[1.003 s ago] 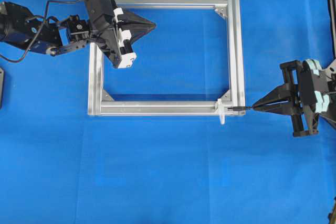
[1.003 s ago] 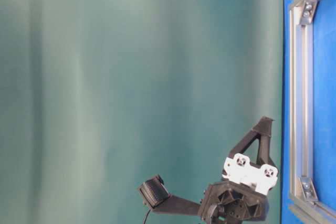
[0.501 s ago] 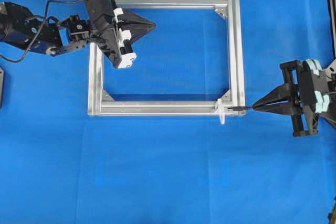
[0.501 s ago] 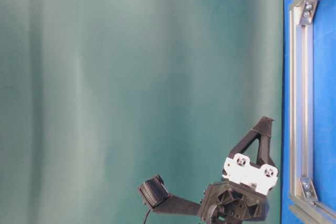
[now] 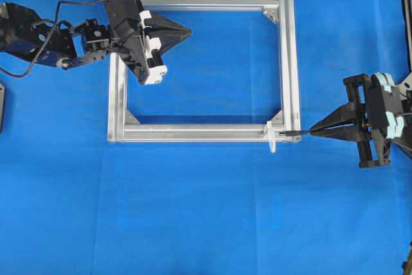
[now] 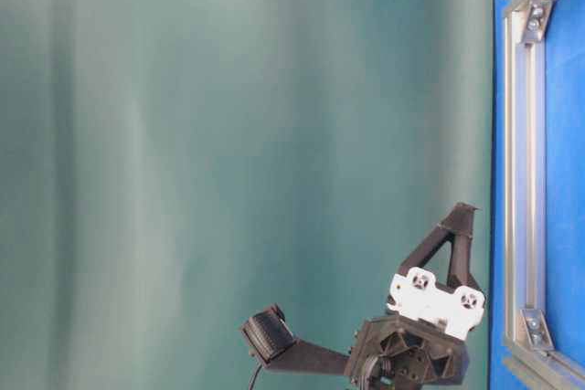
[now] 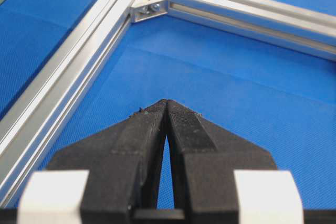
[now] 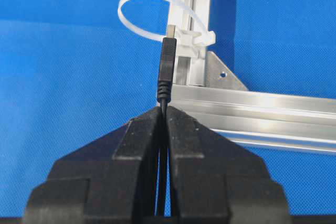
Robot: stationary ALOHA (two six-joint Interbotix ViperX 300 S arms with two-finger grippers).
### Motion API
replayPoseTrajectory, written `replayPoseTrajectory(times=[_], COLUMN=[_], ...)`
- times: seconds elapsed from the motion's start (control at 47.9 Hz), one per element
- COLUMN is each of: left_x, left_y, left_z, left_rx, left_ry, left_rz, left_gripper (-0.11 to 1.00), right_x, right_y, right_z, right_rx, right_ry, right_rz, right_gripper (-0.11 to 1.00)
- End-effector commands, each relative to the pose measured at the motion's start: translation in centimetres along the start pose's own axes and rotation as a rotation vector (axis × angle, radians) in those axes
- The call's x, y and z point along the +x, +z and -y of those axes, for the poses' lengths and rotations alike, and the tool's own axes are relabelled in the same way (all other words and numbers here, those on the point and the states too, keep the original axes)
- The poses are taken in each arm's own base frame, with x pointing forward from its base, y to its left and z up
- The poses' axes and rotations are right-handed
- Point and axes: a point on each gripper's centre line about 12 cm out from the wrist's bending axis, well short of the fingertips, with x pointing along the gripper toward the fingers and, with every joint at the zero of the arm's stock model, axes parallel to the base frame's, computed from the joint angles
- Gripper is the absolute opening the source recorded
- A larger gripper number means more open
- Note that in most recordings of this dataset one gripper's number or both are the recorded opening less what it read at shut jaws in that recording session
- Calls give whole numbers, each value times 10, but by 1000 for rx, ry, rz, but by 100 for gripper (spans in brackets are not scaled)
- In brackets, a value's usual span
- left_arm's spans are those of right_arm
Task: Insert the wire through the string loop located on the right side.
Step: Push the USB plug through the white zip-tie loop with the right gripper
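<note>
right tool [image 8: 163, 113] clamped on wire [image 8: 166, 72] | plug tip at string loop [image 8: 152, 17] | frame [image 8: 252, 109] beside

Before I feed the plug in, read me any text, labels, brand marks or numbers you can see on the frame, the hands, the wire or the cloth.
None: no legible text, label, number or sign appears in any view.
The aluminium frame has bare silver bars and plain corner brackets.
The left hand and right hand are unmarked black plastic.
The wire plug and the string loop carry no print.
The blue cloth is plain.
</note>
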Motion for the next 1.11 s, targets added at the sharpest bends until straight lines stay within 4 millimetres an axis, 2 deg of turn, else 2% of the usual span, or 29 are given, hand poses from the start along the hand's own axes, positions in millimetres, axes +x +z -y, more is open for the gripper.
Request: replayPoseTrajectory(times=[0.0,0.836,1.086], left_x=[-3,-3,-3], left_y=[15,15,15], left_z=[3,3,3], left_rx=[-2,-2,-2], left_ry=[-8,-8,-8], left_rz=[46,46,46], left_gripper=[0,0,0], right_x=[1,3,17], right_y=[6,7,11], right_z=[-1,-1,-1], right_rx=[0,1,-2], right_ry=[2,1,-6], right_rz=[21,29,35], right_gripper=[-4,-4,-4])
